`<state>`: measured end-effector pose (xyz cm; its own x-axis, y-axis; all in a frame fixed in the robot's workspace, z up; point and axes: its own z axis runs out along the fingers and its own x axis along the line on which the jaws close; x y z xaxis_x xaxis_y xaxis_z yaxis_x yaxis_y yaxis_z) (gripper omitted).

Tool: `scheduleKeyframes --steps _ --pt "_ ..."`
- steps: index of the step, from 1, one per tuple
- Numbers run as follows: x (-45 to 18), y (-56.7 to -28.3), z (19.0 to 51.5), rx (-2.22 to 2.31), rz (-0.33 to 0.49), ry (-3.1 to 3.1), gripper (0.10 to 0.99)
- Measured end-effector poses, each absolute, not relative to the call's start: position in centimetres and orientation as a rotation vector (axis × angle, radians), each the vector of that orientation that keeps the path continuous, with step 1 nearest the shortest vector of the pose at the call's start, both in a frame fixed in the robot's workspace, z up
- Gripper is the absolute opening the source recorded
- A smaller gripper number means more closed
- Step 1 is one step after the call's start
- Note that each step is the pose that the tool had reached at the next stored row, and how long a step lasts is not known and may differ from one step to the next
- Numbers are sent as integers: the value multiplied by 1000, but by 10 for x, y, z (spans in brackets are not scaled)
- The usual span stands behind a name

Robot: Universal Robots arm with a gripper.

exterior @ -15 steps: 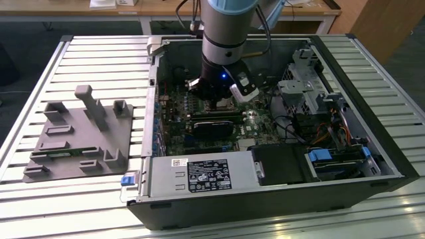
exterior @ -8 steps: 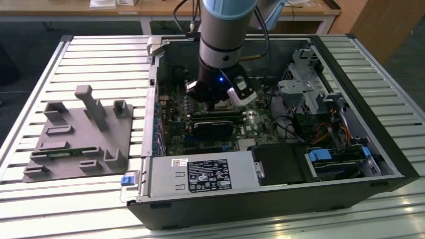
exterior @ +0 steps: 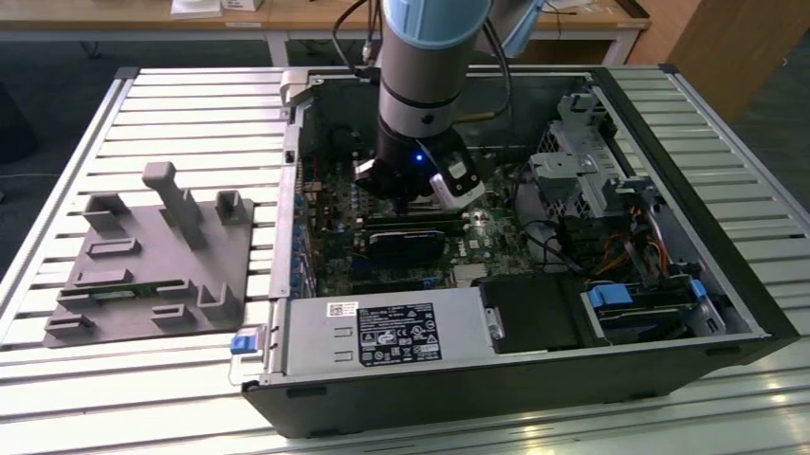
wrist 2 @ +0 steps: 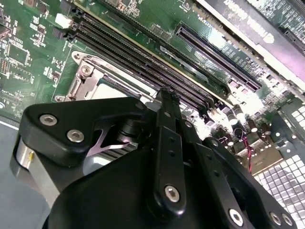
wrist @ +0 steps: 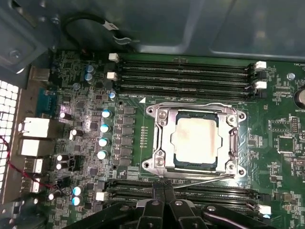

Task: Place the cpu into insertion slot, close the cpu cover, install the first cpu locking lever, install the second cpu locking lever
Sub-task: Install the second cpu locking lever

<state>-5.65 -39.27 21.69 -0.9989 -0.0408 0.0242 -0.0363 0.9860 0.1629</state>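
Silvery-tan cpu already seated in insertion slot, cpu cover down around it. Your gripper hovers just beside socket, fingers pressed together, holding nothing.

In the second wrist view our fingers hide most of the socket behind them. In the exterior view the arm covers it.

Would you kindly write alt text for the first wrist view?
A silvery-tan cpu sits in the insertion slot on a green motherboard, framed by the metal cpu cover. Black memory slots run along two sides, and the gripper reaches in beside the socket.
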Motion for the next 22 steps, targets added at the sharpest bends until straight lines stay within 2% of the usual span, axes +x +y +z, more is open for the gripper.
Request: scheduleKeyframes --steps 8,22 --pt "-63 -397 213 54 -308 -3099 106" --pt "-66 -397 198 53 -337 -3097 106"
